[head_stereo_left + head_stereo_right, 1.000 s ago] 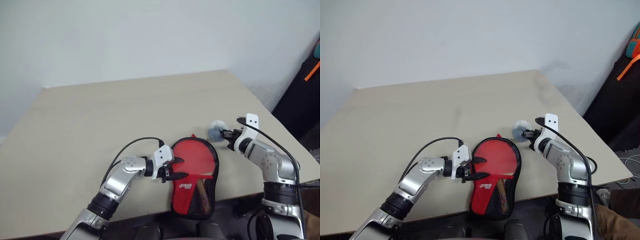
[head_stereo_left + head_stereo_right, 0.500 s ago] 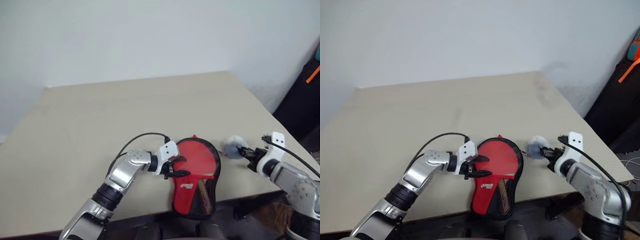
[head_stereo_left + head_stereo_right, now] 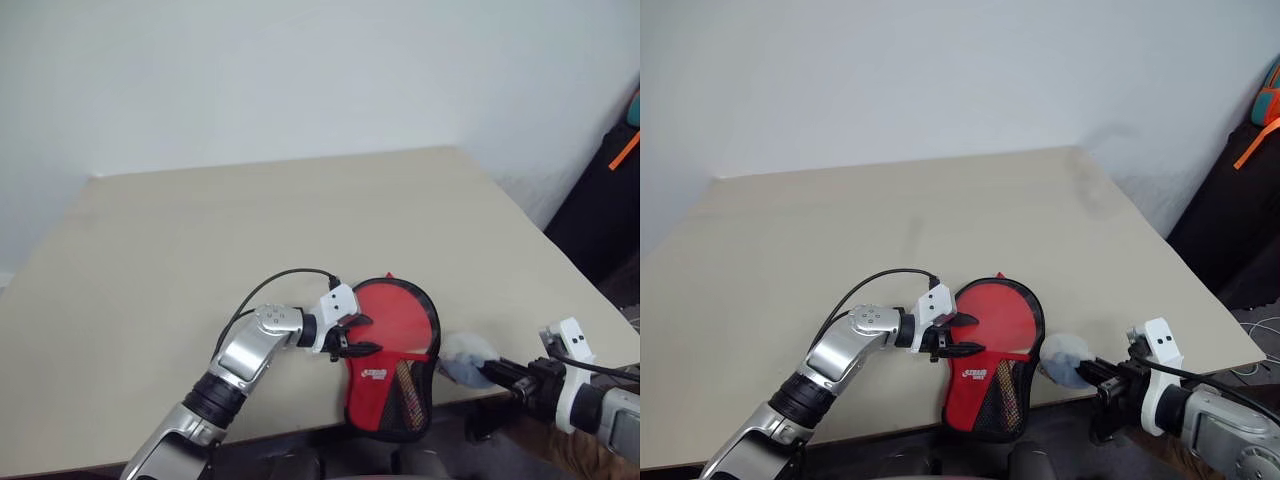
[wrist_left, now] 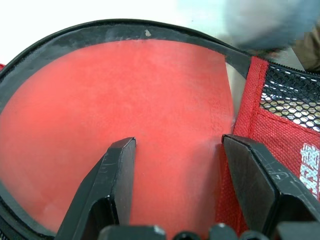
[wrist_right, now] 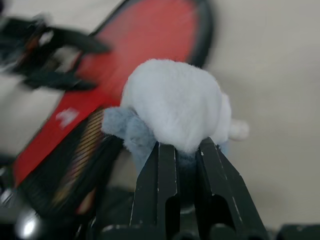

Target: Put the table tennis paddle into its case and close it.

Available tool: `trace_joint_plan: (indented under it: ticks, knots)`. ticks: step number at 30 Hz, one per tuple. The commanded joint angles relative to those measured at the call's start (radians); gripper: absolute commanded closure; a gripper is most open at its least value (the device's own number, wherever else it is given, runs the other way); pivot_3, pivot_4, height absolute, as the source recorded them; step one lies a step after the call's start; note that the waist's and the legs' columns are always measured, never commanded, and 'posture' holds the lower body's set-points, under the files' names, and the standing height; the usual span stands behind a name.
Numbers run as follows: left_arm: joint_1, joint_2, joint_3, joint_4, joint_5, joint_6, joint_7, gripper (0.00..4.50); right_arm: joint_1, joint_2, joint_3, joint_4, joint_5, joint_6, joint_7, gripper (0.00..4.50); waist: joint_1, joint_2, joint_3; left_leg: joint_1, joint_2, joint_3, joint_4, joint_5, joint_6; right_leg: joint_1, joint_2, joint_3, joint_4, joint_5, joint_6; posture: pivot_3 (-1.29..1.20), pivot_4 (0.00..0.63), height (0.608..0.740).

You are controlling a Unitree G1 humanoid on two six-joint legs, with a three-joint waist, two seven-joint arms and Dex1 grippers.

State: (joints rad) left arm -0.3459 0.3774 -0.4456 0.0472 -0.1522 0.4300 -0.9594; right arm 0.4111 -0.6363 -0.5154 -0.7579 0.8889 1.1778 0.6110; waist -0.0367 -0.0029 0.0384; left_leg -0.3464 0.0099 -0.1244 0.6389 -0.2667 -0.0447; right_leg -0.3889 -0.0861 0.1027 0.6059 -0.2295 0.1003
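**Case on the near table edge, paddle face showing through its clear half**

We find the left gripper [image 3: 353, 336] at the case's left side, its two black fingers [image 4: 112, 185] spread apart over the clear half, with the red rubber of the table tennis paddle [image 4: 125, 125] showing between them. Whether the fingers press on the cover we cannot tell. The case [image 3: 395, 395] lies flat on the table [image 3: 250, 220], round end away from the robot, red logo panel and mesh end overhanging the near edge.

We see the right gripper [image 5: 185, 150] clamped on a soft, fluffy pale grey-white object [image 5: 175, 105], which bulges above the fingertips. In the head views this object [image 3: 1064, 358] sits just right of the case, at the table's near edge.
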Motion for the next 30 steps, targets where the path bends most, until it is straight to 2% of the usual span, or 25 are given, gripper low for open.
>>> trace_joint_plan:
  ticks: [1,10,18,21,24,30]
  knots:
    - [0.070,0.033,-0.051,0.064,0.037,0.096,-0.002,1.62,0.061,-0.059,-0.034,-0.055,0.057,-0.036,0.083,4.50,0.000,-0.001,-0.001,0.000,0.000,0.000,0.001,-0.001,0.001,0.000,0.000,0.000,0.000,-0.001,0.000,0.00,0.000,0.740]
    - [0.099,0.035,-0.047,0.043,0.028,0.103,0.013,1.62,0.278,-0.152,-0.060,-0.139,0.084,-0.123,0.201,4.50,0.014,-0.004,-0.002,-0.001,0.000,0.001,0.004,-0.008,0.003,0.000,0.000,0.000,0.000,-0.005,0.002,0.00,0.000,0.740]
    - [0.111,0.036,-0.053,0.041,0.022,0.098,0.014,1.62,0.400,-0.156,-0.002,-0.218,0.090,-0.160,0.194,4.50,0.016,-0.006,-0.003,0.000,0.000,0.001,0.006,-0.010,0.002,0.001,0.000,0.000,0.000,-0.006,0.003,0.00,0.000,0.740]
    - [0.114,0.037,-0.055,0.041,0.021,0.096,0.013,1.62,0.443,-0.161,-0.002,-0.257,0.092,-0.181,0.194,4.50,0.015,-0.006,-0.003,0.002,0.001,0.002,0.006,-0.013,-0.003,0.002,-0.001,0.000,0.000,-0.007,0.003,0.00,0.000,0.740]
    - [0.114,0.037,-0.055,0.044,0.020,0.095,0.011,1.62,0.408,-0.148,-0.036,-0.235,0.149,-0.189,0.144,4.50,0.015,-0.008,-0.003,0.004,0.001,0.002,0.006,-0.014,-0.004,0.003,-0.001,-0.001,-0.001,-0.007,0.003,0.00,0.000,0.740]
    - [0.113,0.034,-0.051,0.051,0.022,0.091,0.014,1.62,0.156,-0.098,-0.083,-0.075,0.331,-0.202,-0.124,4.50,0.012,-0.010,-0.002,0.004,0.003,0.003,0.008,-0.014,-0.005,0.003,-0.001,-0.003,-0.004,-0.007,0.003,0.00,0.000,0.740]
